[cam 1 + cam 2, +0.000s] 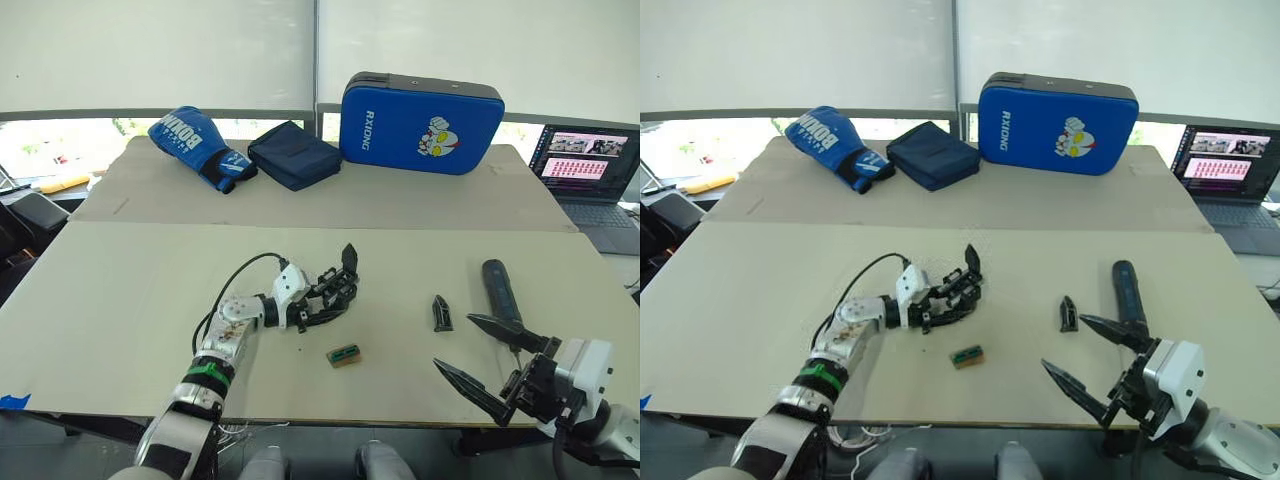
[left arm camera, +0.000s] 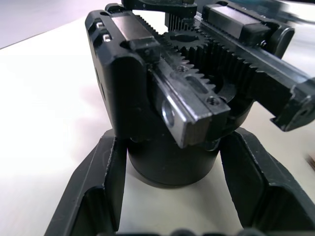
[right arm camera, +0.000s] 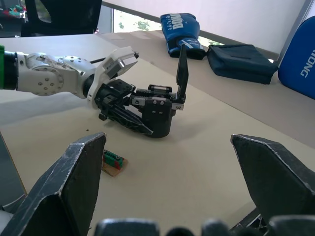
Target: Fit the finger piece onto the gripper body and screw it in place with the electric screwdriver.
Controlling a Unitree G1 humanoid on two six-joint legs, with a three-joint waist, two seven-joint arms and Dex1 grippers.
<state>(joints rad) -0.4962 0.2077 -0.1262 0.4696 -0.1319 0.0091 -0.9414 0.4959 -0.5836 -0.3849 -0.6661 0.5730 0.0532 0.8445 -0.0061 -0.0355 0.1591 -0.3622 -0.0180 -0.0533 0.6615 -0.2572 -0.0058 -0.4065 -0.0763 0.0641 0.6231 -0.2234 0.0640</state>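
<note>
With my left gripper point(image 1: 322, 305) clamped on the gripper body point(image 1: 338, 288) at table centre, I'd swing my wide-open right gripper point(image 1: 492, 360) toward eleven o'clock, pinching the finger piece point(image 1: 441, 314) lying beside the electric screwdriver point(image 1: 499, 289).

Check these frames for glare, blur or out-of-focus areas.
Left eye view: bright daylight through the windows behind the blue padded case washes out the outdoors. Left wrist view: the black geared gripper body looms close, far edges soft. Right wrist view: near black fingertips blurred.

Matt black plastic gripper body point(image 2: 162, 98) with toothed racks, on smooth matt beige table point(image 1: 120, 300).
</note>
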